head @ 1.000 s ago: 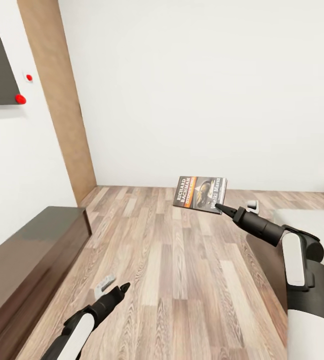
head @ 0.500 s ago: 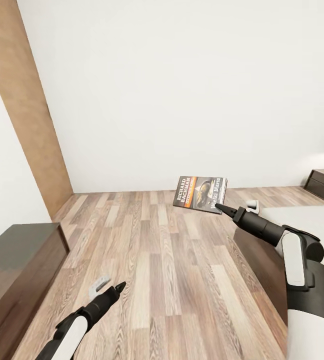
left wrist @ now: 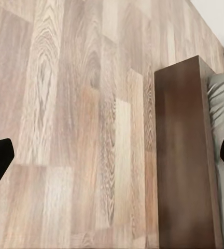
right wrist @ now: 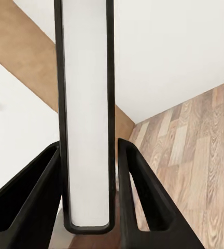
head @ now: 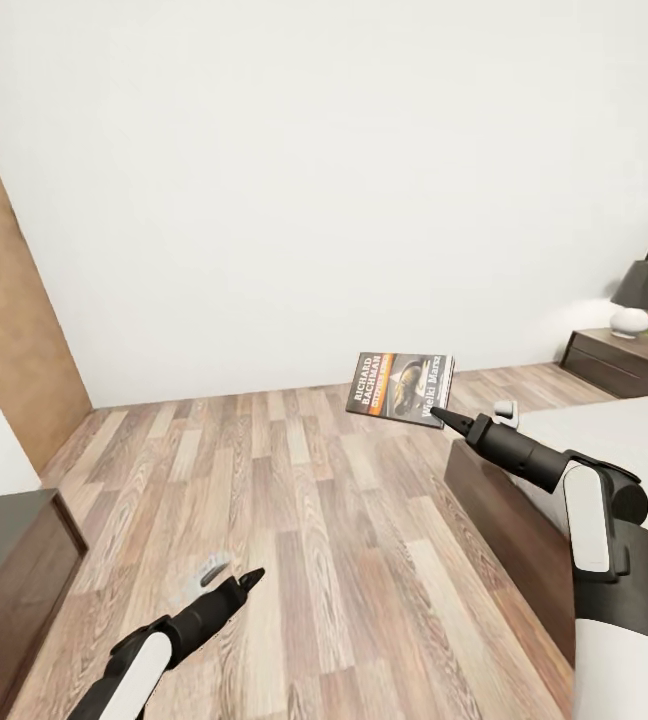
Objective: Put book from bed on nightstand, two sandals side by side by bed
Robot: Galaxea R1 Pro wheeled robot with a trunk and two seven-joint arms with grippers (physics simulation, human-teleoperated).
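Hanging low at the lower left, the left gripper [head: 247, 579] is spread wide and empty over the plank floor [head: 344, 520]. Mid-frame, the right gripper [head: 438, 412] pinches the book [head: 401, 387] by its edge, cover up, beside the bed [head: 604, 440]. Carrying step, I'd say. Far right waits the nightstand [head: 619, 362] with its lamp [head: 636, 296]; next comes wheeling over there.

The small thin paperback book with a dark cover [head: 401, 388] carries white lettering reading "RICHARD BACHMAN" above its orange band. Further white title lettering near the cover's other edge appears to read "Wielki Marsz". Any smaller print on it is too fine to read.
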